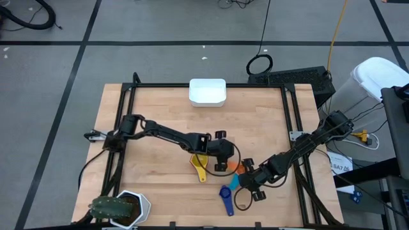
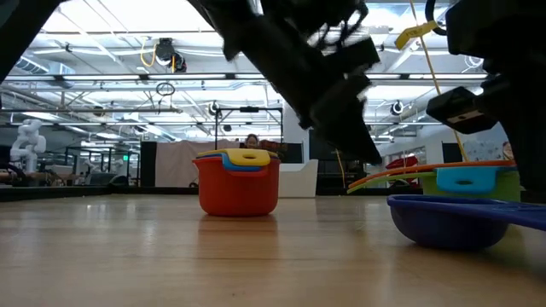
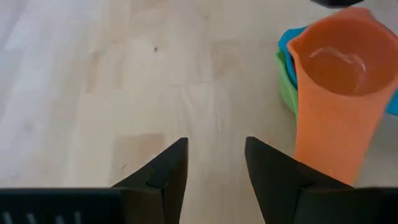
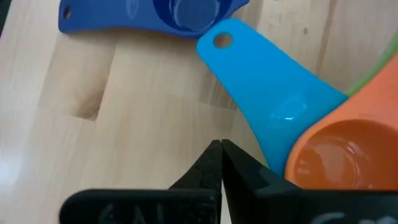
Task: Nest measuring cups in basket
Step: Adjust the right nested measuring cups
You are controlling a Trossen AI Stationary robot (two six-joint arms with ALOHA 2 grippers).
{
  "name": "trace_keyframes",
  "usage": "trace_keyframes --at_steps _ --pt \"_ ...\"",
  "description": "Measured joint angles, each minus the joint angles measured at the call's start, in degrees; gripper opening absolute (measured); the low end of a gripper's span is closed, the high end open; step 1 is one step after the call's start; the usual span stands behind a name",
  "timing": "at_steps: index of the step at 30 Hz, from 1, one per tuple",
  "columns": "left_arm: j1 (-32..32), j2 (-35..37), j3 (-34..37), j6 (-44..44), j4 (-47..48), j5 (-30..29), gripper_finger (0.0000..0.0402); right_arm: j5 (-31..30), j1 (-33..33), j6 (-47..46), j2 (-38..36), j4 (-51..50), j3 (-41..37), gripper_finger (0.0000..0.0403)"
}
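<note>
Cups (image 3: 339,81) are judged light, stiff, slippery plastic, best taken by flat handles; left gripper (image 3: 214,165) jaws parted, empty; right gripper (image 4: 221,163) jaws clenched, empty.

Potted plant (image 1: 115,207) on wooden table (image 1: 160,108)

My right pincer (image 4: 221,163) is closed over the table (image 4: 124,124). I see a light blue handle (image 4: 267,87) touching the dark blue cup (image 4: 186,12), orange cup (image 4: 339,155) beside

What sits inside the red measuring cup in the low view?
Inside the red cup a blue cup is nested, with a yellow cup inside that; only their rims and handles show. The red wall hides anything deeper.
</note>
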State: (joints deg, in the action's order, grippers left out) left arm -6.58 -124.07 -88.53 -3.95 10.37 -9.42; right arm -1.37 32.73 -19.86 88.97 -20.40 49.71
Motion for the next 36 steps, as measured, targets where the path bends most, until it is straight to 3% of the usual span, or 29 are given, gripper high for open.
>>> trace_keyframes --at_steps 9,16,23,36 --pt "-0.71 -6.12 -0.11 2.53 -1.57 3.35 0.0163 0.00 0.00 0.29 0.00 0.65 -0.02 0.0000" --pt "-0.91 -4.99 0.07 2.93 -1.15 3.69 0.0163 -0.09 -0.02 0.84 0.00 0.51 -0.02 0.0000" --pt "-1.31 -4.61 0.13 4.73 -0.40 7.89 0.0163 -3.52 -0.06 -0.54 0.00 0.17 -0.02 0.0000" --pt "-2.16 -4.49 0.13 5.53 -0.22 7.71 0.0163 -6.51 -2.10 -2.62 0.00 0.53 -0.02 0.0000"
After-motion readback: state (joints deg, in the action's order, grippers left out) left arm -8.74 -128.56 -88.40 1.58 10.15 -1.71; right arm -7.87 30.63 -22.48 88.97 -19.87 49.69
